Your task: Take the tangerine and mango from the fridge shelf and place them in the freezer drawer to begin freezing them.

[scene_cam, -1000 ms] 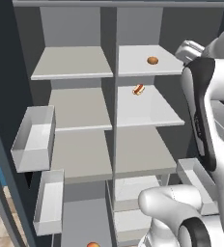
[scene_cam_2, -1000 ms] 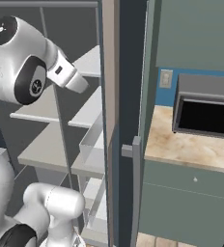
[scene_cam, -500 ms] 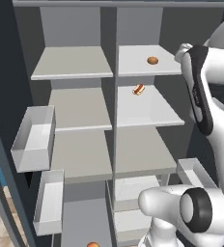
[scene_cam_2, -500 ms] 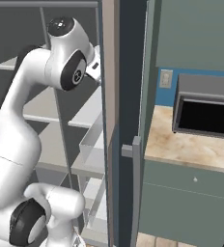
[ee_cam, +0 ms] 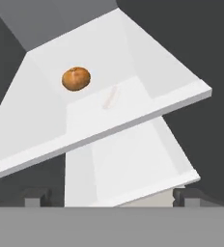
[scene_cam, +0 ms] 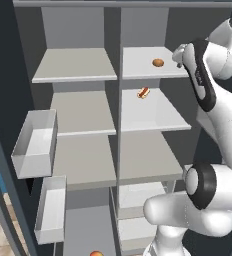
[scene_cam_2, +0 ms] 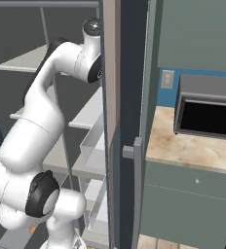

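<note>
Before the top right shelf (scene_cam: pixel 138 70): gripper (ee_cam: pixel 113 198), tips spread wide and empty. Beyond, resting on that shelf: tangerine (ee_cam: pixel 76 78), small and round. Probably light, firm, prone to rolling; best pinched across its middle. One shelf lower: hot dog (scene_cam: pixel 143 92).
</note>
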Motion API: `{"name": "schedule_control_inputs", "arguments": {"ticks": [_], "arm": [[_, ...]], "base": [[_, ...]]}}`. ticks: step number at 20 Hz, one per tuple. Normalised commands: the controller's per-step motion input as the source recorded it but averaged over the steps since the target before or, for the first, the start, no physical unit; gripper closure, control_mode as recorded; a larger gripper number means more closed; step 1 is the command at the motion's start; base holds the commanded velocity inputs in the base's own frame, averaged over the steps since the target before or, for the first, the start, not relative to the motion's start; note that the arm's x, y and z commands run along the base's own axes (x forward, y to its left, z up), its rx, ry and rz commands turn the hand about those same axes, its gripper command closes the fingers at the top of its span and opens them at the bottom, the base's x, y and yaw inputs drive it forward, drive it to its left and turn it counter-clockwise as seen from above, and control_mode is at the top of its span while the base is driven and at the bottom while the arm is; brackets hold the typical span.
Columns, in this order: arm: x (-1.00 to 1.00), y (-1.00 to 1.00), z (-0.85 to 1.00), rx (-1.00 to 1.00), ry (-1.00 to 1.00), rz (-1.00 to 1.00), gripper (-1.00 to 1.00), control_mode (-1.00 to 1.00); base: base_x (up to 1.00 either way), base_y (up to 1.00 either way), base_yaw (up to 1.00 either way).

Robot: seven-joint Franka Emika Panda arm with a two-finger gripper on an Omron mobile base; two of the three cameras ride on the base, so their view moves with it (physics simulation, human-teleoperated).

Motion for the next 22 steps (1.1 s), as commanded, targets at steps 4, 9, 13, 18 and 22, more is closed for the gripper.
{"name": "schedule_control_inputs", "arguments": {"ticks": [4, 9, 13, 18, 22], "arm": [[0.61, 0.0, -0.17, -0.03, 0.0, 0.08, -1.0, -1.0], [0.61, 0.09, -0.03, -0.04, 0.0, 0.0, -1.0, -1.0], [0.63, 0.19, -0.12, -0.07, 0.0, 0.0, -1.0, -1.0], [0.47, 0.08, -0.26, -0.06, 0.0, 0.0, -1.0, -1.0], [0.57, 0.13, -0.18, -0.06, 0.0, 0.0, -1.0, -1.0]], "base": [[0.0, 0.0, 0.0], [0.0, 0.0, 0.0], [0.0, 0.0, 0.0], [0.0, 0.0, 0.0], [0.0, 0.0, 0.0]]}}
